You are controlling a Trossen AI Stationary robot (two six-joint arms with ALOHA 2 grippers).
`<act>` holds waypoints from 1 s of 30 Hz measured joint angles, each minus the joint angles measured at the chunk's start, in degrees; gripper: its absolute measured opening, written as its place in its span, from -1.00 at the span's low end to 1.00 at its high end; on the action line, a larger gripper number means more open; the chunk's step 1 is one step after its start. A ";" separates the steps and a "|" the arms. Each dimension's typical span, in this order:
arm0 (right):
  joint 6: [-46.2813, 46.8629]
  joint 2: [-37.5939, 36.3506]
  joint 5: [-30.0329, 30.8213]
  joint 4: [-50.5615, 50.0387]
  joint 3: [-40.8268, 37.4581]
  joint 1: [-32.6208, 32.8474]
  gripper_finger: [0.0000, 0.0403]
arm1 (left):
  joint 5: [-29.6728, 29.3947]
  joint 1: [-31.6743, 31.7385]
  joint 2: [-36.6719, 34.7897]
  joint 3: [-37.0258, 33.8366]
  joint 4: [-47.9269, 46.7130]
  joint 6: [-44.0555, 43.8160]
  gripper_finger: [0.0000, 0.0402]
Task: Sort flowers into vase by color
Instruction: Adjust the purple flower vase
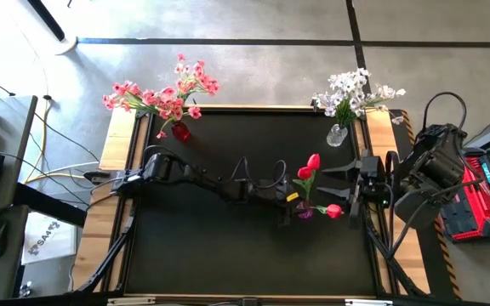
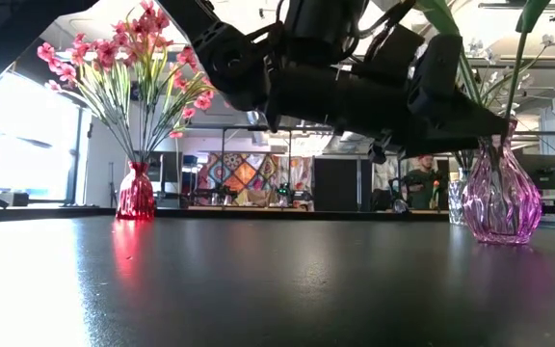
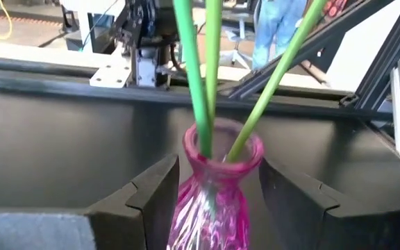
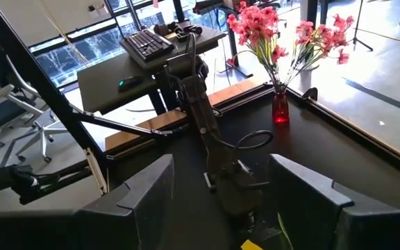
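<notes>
The red tulips (image 1: 313,163) stood with their green stems (image 3: 200,76) in the purple vase (image 3: 214,194) on the right part of the black table (image 1: 185,255). The left gripper (image 3: 217,198) was around this vase, its fingers (image 3: 151,198) spread wide on both sides and not touching the glass. The pink flowers (image 1: 164,98) were in a red vase (image 1: 180,131) at the far left, the white flowers (image 1: 351,92) in a clear vase (image 1: 337,135) at the far right, and the right gripper (image 4: 221,208) waited open by the table's right edge.
</notes>
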 joint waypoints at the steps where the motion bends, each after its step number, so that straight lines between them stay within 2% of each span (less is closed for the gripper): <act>1: 0.00 0.00 0.00 -0.02 0.00 0.01 0.10 | 0.00 0.00 0.00 0.00 0.55 0.08 -0.06; 9: 0.04 0.00 -0.51 0.43 0.00 0.01 0.10 | 0.00 0.09 -0.02 0.00 1.55 0.52 -0.06; 15: -0.78 0.09 -4.37 0.63 0.68 0.30 0.10 | -0.07 0.11 -0.18 -0.01 0.95 0.35 -0.06; 19: -4.20 0.07 -11.19 1.82 5.48 2.53 0.10 | 0.99 -0.26 -1.19 -0.02 -1.11 -1.66 -0.06; 23: -2.91 -0.09 -16.92 -1.62 10.23 6.91 0.10 | 2.37 -0.81 -2.69 -0.02 -5.11 -2.54 -0.06; 25: 0.33 -0.09 -19.95 -4.59 10.79 9.06 0.10 | 2.39 -0.88 -3.62 -0.02 -7.37 -2.15 -0.06; 27: 5.15 0.02 -25.61 -8.46 10.82 10.58 0.10 | 2.51 -0.90 -4.51 -0.02 -9.25 -1.57 -0.06; 30: 17.57 0.21 -33.08 -16.42 10.59 12.15 0.09 | 2.51 -0.41 -5.21 -0.02 -11.09 -1.49 -0.06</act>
